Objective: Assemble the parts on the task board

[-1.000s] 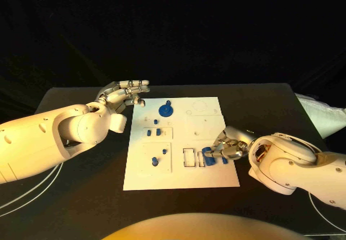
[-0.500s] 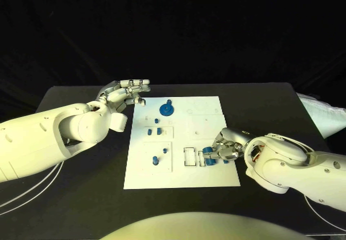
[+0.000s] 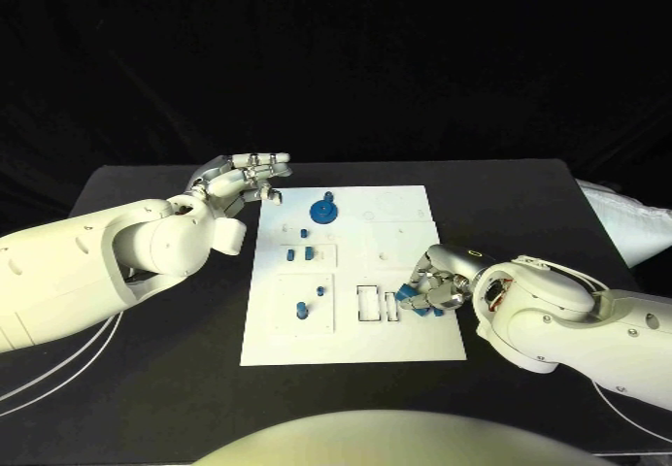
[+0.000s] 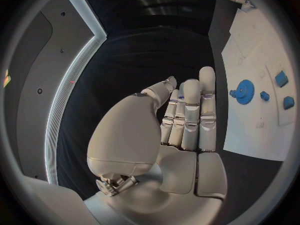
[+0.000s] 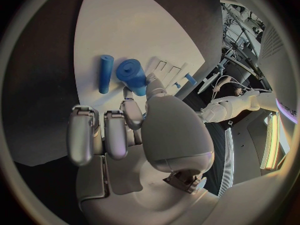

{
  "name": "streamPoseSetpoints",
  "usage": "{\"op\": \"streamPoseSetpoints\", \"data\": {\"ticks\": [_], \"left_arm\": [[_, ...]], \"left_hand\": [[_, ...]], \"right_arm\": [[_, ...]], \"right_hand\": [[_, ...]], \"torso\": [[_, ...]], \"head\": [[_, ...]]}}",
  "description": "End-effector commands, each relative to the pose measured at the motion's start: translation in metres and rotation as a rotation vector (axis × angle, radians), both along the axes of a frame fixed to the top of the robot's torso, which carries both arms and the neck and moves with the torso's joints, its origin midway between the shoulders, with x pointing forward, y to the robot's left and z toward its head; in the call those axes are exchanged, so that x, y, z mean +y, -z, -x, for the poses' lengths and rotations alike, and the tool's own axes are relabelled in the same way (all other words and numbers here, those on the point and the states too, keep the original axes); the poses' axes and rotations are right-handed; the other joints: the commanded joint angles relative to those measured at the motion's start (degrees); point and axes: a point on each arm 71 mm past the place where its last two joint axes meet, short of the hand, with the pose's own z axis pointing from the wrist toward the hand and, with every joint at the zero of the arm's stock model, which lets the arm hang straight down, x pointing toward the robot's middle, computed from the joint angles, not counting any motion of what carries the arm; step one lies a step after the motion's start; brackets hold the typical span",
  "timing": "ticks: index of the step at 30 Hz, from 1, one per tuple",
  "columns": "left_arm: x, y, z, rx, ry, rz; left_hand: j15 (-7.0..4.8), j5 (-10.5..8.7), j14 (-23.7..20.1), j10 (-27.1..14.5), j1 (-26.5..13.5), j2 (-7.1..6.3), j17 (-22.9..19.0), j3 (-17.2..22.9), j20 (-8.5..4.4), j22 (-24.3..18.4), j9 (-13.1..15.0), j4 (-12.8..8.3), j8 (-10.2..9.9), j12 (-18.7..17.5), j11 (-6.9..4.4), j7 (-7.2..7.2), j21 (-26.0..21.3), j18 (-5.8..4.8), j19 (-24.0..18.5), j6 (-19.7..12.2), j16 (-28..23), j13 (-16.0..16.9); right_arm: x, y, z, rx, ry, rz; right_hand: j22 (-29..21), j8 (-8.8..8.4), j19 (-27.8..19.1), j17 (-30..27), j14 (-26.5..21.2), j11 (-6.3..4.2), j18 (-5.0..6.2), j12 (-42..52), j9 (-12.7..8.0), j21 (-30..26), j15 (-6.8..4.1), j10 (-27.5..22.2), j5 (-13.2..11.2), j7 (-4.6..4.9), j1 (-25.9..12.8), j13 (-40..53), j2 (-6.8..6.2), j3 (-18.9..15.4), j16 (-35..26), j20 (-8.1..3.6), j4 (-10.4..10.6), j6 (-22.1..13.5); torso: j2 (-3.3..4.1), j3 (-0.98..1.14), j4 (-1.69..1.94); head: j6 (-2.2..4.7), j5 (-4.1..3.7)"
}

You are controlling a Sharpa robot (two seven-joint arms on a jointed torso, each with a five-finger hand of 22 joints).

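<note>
On the black worktop [image 3: 168, 388] in front of me lies the white task board [image 3: 357, 340], long side running away from the robot. My right robot hand [image 3: 434, 286] rests at the board's right edge, about halfway down it, fingers curled around a blue cylinder [image 5: 132, 76]; in the right wrist view I see that short, thick piece pinched between the thumb and a fingertip, held just above the board. Right beside it a thinner blue peg [image 5: 105, 73] lies flat on the white surface, apart from the fingers. In the head view the held piece shows as a patch of blue at the fingertips [image 3: 408, 293], next to the rectangular slots [image 3: 367, 304] near the board's lower middle.

My left robot hand [image 3: 241, 178] hangs off the board's far left corner, above the dark worktop. The left wrist view shows its fingers [image 4: 190, 116] straight and close together, the palm bare, nothing held.

Farther up the board, near that left hand, sits a blue gear [image 3: 323, 211] with a small knob standing up from it. Two small blue pieces [image 3: 298, 255] sit side by side in a recessed panel on the left half, and lower down on the same side are one tiny blue part [image 3: 320, 290] and a longer one [image 3: 301, 312].
</note>
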Motion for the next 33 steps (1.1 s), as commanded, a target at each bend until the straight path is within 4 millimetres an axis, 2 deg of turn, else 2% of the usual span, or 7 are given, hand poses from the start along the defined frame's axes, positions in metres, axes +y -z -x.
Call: {"op": "streamPoseSetpoints", "data": {"ticks": [1,2,5,9,11,19,33], "left_arm": [[-0.002,-0.001,0.001,-0.003,0.018,0.012],[-0.002,-0.001,0.001,-0.003,0.018,0.012],[-0.002,-0.001,0.001,-0.003,0.018,0.012],[-0.003,-0.001,0.0,-0.002,0.019,0.012],[-0.003,-0.001,0.0,-0.002,0.021,0.013],[-0.004,0.0,0.0,-0.001,0.022,0.013],[-0.006,0.0,0.001,-0.002,0.027,0.016]], "left_hand": [[0.02,0.36,-0.24,-0.35,0.13,0.21,-0.05,-0.27,0.3,-0.06,0.05,0.07,0.19,0.34,0.04,-0.03,-0.37,1.09,-0.08,-0.33,0.24,0.05],[0.02,0.36,-0.24,-0.35,0.13,0.21,-0.05,-0.27,0.3,-0.06,0.05,0.07,0.19,0.34,0.04,-0.03,-0.37,1.09,-0.08,-0.33,0.24,0.05],[0.01,0.37,-0.26,-0.41,0.19,0.23,-0.06,-0.28,0.31,-0.06,0.05,0.02,0.24,0.42,0.04,-0.04,-0.38,1.1,-0.09,-0.37,0.25,0.06],[0.01,0.37,-0.26,-0.41,0.19,0.23,-0.06,-0.28,0.31,-0.06,0.05,0.02,0.24,0.42,0.04,-0.04,-0.38,1.1,-0.09,-0.37,0.25,0.06],[0.01,0.38,-0.28,-0.44,0.23,0.23,-0.09,-0.28,0.3,-0.06,0.05,-0.02,0.27,0.47,0.03,-0.05,-0.38,1.1,-0.09,-0.39,0.25,0.07],[0.0,0.38,-0.3,-0.47,0.27,0.23,-0.11,-0.28,0.3,-0.05,0.06,-0.05,0.3,0.51,0.03,-0.05,-0.38,1.11,-0.09,-0.41,0.25,0.08],[0.04,0.36,-0.34,-0.66,0.08,0.19,-0.16,-0.46,0.34,-0.05,0.06,0.0,0.45,0.75,0.09,0.0,-0.41,1.09,-0.12,-0.54,0.32,0.11]], "right_arm": [[-0.002,0.004,0.003,0.021,0.047,-0.043],[-0.003,0.004,0.004,0.026,0.066,-0.07],[-0.003,0.004,0.006,0.068,0.13,-0.153],[-0.002,0.004,0.009,0.121,0.179,-0.227],[-0.001,0.003,0.01,0.136,0.197,-0.256],[0.003,-0.001,0.011,0.145,0.219,-0.318],[0.021,-0.002,0.011,0.147,0.164,-0.325]], "right_hand": [[0.1,0.27,-0.03,0.07,3.22,-0.92,-1.17,0.31,0.58,0.22,-0.62,0.48,1.49,-0.34,2.48,0.57,2.22,0.78,0.22,-0.53,0.21,0.84],[0.11,0.3,-0.01,0.11,3.23,-0.89,-1.18,0.31,0.66,0.22,-0.64,0.54,1.67,-0.37,2.07,0.64,2.27,0.82,0.23,-0.55,0.48,0.88],[0.14,0.42,0.02,0.11,3.23,-0.67,-1.2,0.31,0.97,0.23,-0.46,0.83,-1.51,-0.21,-1.73,0.83,2.06,-0.31,0.23,-0.48,2.88,0.99],[0.3,0.73,0.12,0.32,3.27,-0.88,-1.22,0.18,1.64,0.31,-0.64,1.11,4.72,-0.49,-4.61,1.23,2.0,-1.78,0.32,-0.56,4.95,1.22],[0.48,0.83,0.21,0.5,3.3,-0.95,-1.25,0.16,1.89,0.39,-0.69,1.23,6.1,-0.56,-5.05,1.4,2.16,-2.18,0.4,-0.62,5.41,1.27],[1.09,1.12,0.52,1.5,3.49,-1.17,-1.37,0.33,2.48,0.69,-0.88,1.73,8.59,-0.79,-5.54,1.95,2.78,-2.79,0.86,-0.79,6.06,1.56],[1.2,1.18,0.58,1.73,3.53,-1.24,-1.39,0.18,2.64,0.75,-0.93,1.78,9.16,-0.87,-5.58,1.94,2.97,-2.9,0.98,-0.83,6.03,1.6]], "torso": [[0.02,0.04,0.01],[0.03,0.06,-0.02],[-0.01,0.04,-0.06],[-0.02,0.0,0.03],[0.0,0.01,0.1],[-0.08,-0.06,-0.01],[-0.01,-0.08,-0.01]], "head": [[-0.05,-0.11],[-0.03,-0.14],[0.02,-0.13],[0.08,-0.25],[0.12,-0.27],[0.19,-0.21],[0.16,0.34]]}}
